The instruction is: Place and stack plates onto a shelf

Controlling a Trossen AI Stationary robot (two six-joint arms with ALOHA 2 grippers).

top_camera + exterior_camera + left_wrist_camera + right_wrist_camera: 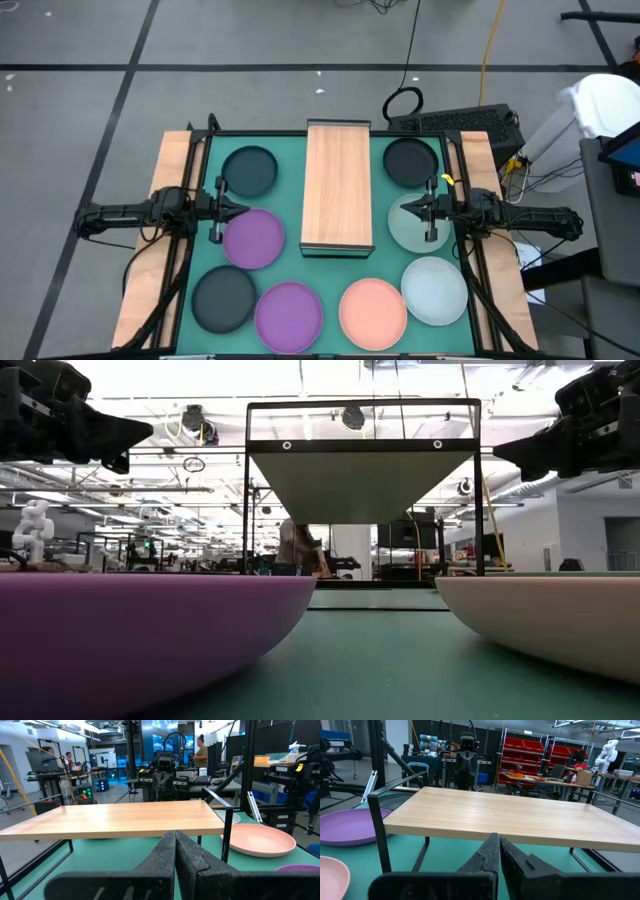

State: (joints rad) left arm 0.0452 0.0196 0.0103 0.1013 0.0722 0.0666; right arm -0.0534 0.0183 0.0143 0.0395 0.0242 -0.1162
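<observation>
Shelf (337, 185) — bare, mid-mat, directly between the two grippers. Left gripper (243, 209) and right gripper (405, 209) both stood with jaws together, holding nothing, each pointing at the shelf's long sides. Plates (288, 311) — eight, lying singly on the green mat (382, 268) around it.

A robotics lab is shown: red bin racks (525, 757), a white robot arm (606, 751), cluttered workbenches (555, 779), monitors (42, 761) and standing people (200, 751) are seen beyond the table.
</observation>
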